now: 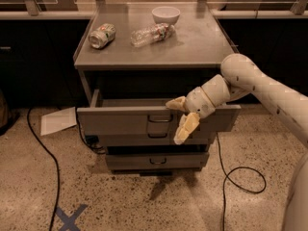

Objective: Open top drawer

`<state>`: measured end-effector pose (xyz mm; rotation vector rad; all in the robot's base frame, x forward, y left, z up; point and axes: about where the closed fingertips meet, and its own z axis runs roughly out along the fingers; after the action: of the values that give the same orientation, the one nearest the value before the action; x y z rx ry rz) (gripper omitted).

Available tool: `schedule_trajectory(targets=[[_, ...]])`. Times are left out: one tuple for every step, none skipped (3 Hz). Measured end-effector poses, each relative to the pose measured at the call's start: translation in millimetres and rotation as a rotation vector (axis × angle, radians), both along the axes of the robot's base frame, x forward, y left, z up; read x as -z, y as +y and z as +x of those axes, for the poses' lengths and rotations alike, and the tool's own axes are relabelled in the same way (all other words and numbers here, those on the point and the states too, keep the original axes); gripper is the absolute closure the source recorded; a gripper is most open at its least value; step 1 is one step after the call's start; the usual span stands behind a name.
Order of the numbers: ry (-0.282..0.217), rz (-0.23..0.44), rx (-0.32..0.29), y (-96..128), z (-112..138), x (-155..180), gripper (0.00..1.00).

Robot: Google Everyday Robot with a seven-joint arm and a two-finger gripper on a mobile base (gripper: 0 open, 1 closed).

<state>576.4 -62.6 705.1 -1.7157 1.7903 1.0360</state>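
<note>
Tool [175,121] sits spread wide at the front of the top drawer [120,121], right of its handle [158,120], clamping nothing I can see. With the drawer partly out under the worktop [202,42], I fear an off-centre pull skewing it, or my hold slipping

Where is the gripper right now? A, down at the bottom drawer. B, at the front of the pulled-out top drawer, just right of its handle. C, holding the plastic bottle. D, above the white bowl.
B: the gripper sits against the front of the top drawer, just right of its handle.
</note>
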Motion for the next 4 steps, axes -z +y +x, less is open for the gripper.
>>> schedule_trajectory(targets=[[-0.045,-0.002,-0.021,5.5,11.7,-15.9,0.0],[-0.12,-0.015,-0.03,7.2,29.6,-48.4,0.0],[-0.104,-0.02,-0.025,5.1,37.2,-45.8,0.0],[-0.035,-0.006,-0.01,0.6,28.4,-18.8,0.0]])
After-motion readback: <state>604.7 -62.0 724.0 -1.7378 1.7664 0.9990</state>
